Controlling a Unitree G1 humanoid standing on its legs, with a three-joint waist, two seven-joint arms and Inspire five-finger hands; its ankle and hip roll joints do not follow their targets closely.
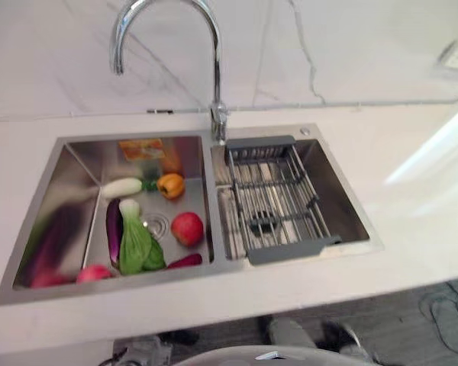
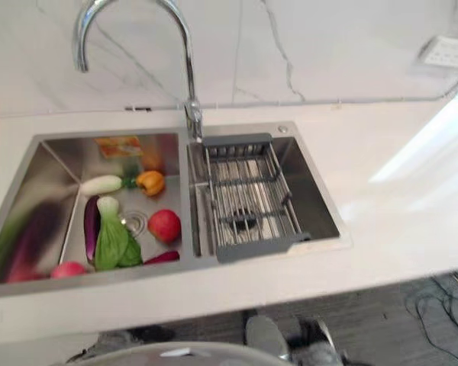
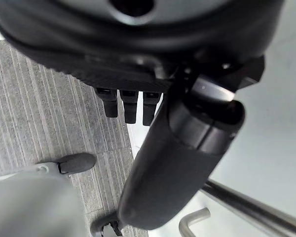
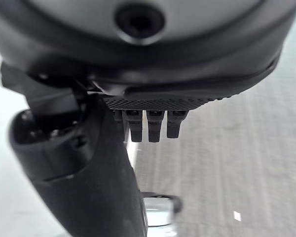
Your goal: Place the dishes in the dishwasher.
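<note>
Vegetables (image 1: 137, 236) fill a steel sink (image 1: 42, 198) in white counter (image 1: 412, 175); both hands' fingers (image 3: 129, 103) straight, empty.

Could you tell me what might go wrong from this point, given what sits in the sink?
1. The left basin holds vegetables and fruit, such as a red apple and bok choy, not dishes; the robot may pick the wrong things.
2. The drain rack in the right basin carries no dishes, so a reach there would likely find nothing.
3. The tall faucet arches over the sink and could catch an arm.
</note>
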